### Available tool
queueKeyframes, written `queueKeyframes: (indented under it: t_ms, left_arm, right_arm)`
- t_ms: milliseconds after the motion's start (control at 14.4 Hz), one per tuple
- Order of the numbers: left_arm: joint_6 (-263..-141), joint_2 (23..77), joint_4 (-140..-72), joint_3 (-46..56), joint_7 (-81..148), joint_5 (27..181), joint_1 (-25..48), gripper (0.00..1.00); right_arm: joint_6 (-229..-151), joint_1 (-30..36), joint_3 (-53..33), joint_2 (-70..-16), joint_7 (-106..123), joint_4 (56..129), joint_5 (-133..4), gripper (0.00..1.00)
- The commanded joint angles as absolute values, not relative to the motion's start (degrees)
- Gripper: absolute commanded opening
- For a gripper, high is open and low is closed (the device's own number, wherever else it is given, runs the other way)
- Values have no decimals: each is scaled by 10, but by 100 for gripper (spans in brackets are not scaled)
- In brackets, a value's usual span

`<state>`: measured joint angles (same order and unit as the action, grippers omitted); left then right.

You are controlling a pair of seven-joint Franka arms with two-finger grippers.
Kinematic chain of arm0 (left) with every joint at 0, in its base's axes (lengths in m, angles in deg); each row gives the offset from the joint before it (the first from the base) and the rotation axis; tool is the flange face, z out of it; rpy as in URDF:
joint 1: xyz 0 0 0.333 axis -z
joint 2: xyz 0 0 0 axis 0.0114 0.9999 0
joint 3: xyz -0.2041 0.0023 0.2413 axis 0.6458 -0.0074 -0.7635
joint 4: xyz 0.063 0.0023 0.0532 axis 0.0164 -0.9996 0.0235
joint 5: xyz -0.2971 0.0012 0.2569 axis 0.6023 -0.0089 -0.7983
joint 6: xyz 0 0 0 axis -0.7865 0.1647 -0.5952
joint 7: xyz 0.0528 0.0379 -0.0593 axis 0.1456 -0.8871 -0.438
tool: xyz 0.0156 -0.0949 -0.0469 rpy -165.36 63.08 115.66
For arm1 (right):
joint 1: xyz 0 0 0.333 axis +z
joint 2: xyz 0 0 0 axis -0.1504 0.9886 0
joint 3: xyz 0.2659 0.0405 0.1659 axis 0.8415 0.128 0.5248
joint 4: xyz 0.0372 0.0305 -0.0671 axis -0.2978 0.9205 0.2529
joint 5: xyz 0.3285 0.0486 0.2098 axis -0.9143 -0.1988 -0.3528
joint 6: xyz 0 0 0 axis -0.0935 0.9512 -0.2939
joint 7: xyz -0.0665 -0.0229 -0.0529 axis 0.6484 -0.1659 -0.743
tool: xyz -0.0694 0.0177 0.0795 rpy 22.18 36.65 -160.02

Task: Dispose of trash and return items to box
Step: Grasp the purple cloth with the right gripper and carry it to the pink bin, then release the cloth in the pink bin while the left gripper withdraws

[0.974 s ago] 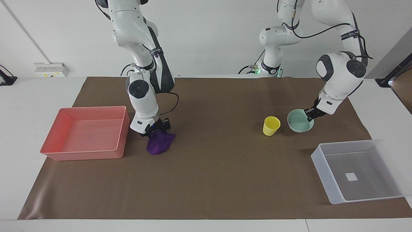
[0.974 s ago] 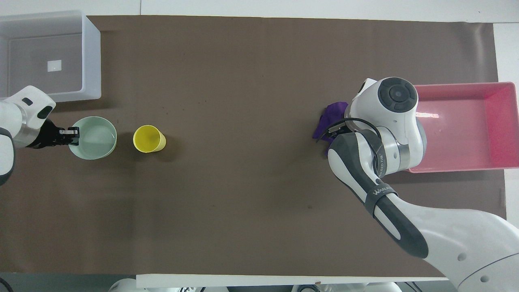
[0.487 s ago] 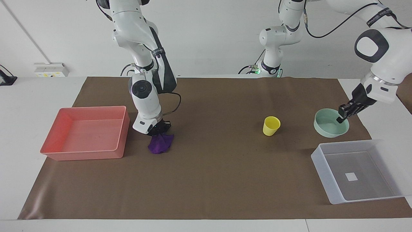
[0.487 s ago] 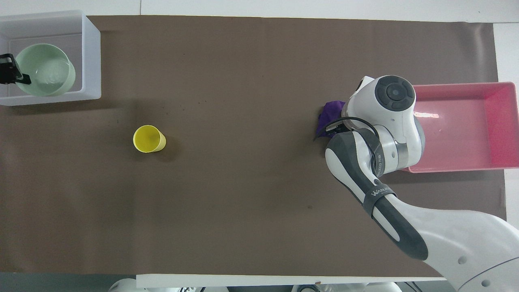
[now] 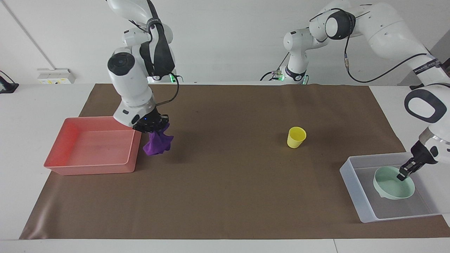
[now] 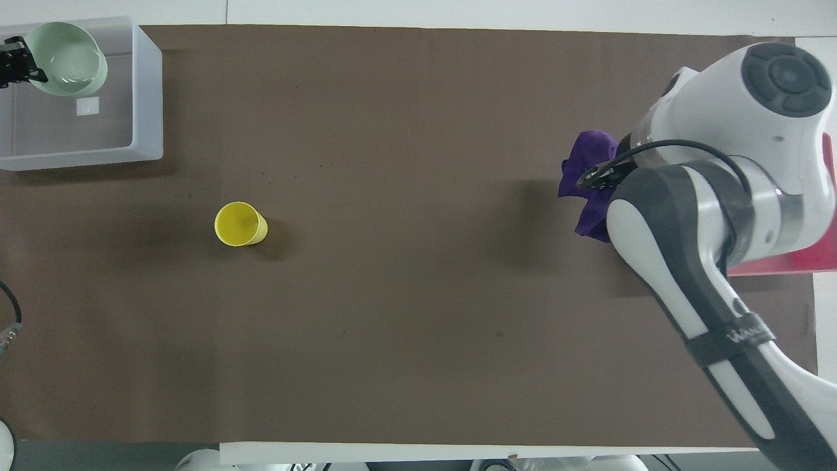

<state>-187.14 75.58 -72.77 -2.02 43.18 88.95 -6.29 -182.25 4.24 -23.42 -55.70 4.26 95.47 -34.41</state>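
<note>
Beside the pink tray [image 5: 59, 162], right gripper [image 5: 154, 127] pinches purple cloth [image 5: 158, 143] aloft; left gripper [image 5: 403, 173] grips mint bowl [image 5: 391, 185] in the corner box [image 5: 355, 186]; yellow cup [image 5: 296, 137] stands mid-bench.

Wrinkled soft purple cloth [image 5: 158, 142], smooth yellow plastic cup [image 5: 296, 137], translucent plastic bin [image 5: 362, 205], matt brown mat [image 5: 228, 182]

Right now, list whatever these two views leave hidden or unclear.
- Pink tray: overhead, the right arm covers nearly all of it.
- Right pincer: overhead, partly hidden under its own arm.
- Bowl: neither view shows whether it rests on the box floor.
- Left pincer: overhead, cut by the edge.
</note>
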Motion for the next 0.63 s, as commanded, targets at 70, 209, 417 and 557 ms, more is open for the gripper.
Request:
queueKeyframes:
  t_ms: [70,209,417,557]
  left_arm:
    - [-1935,779,-778,-47,434,858,-64,0]
    - [-1950,778,-785,-46,428,860,-61,8]
    - [-1954,772,-782,-50,425,864,-63,100]
    - [-1929,744,-772,-51,427,857,-63,100]
  right_arm:
    - [-1789,-25,-231,-595,63,963,-295,0]
    - [-1795,-70,-231,-597,116,973,-294,0]
    - [-1825,-116,-231,-598,159,1008,-294,1]
    - [-1864,-138,-231,-597,173,1053,-294,1]
